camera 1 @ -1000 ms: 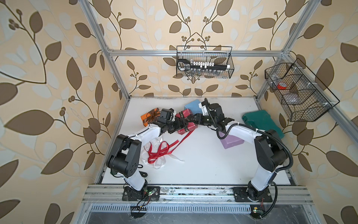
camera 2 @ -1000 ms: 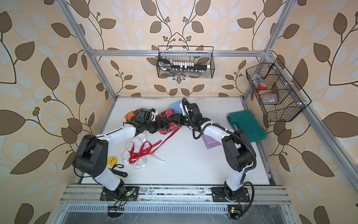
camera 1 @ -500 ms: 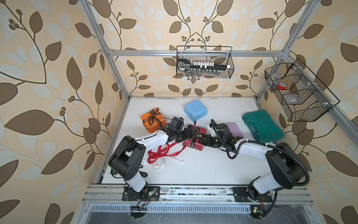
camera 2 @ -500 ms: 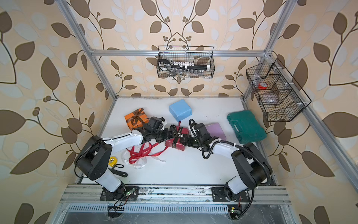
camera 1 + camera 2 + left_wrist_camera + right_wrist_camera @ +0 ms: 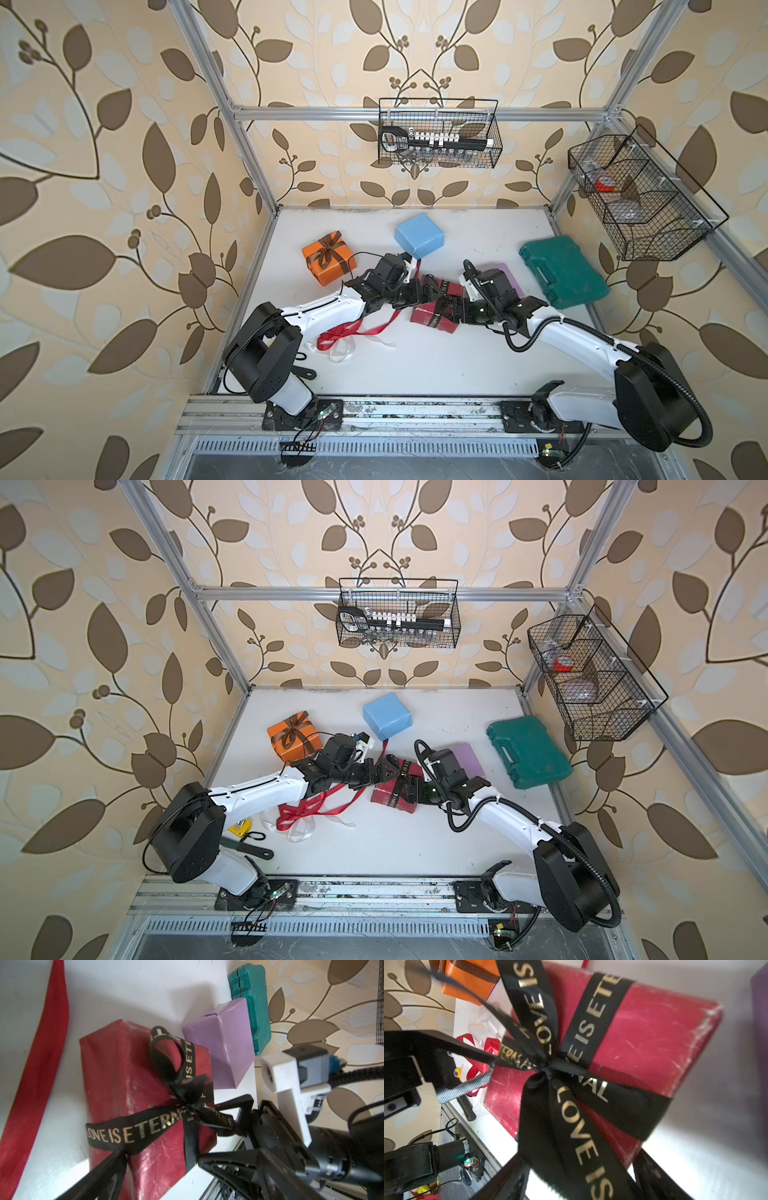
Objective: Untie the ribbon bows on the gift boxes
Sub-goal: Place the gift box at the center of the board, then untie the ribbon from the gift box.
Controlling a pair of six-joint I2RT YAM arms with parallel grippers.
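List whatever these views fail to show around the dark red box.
- Lilac box: both top views, largely under the right arm.
- Black bow: tails run off the right wrist view's edge, lettering blurred.
- Red ribbon: both top views, a stretch hidden beneath the left arm.
- White ribbon: top views, ends too faint.

Gold capitals on the black ribbon (image 5: 133, 1132) round the dark red box (image 5: 112, 1068): "LOVE IS ETERNA" runs along the band into the knot in the left wrist view. The right wrist view catches "LOVE IS" down a tail and "NAL" past the knot, so probably "ETERNAL".
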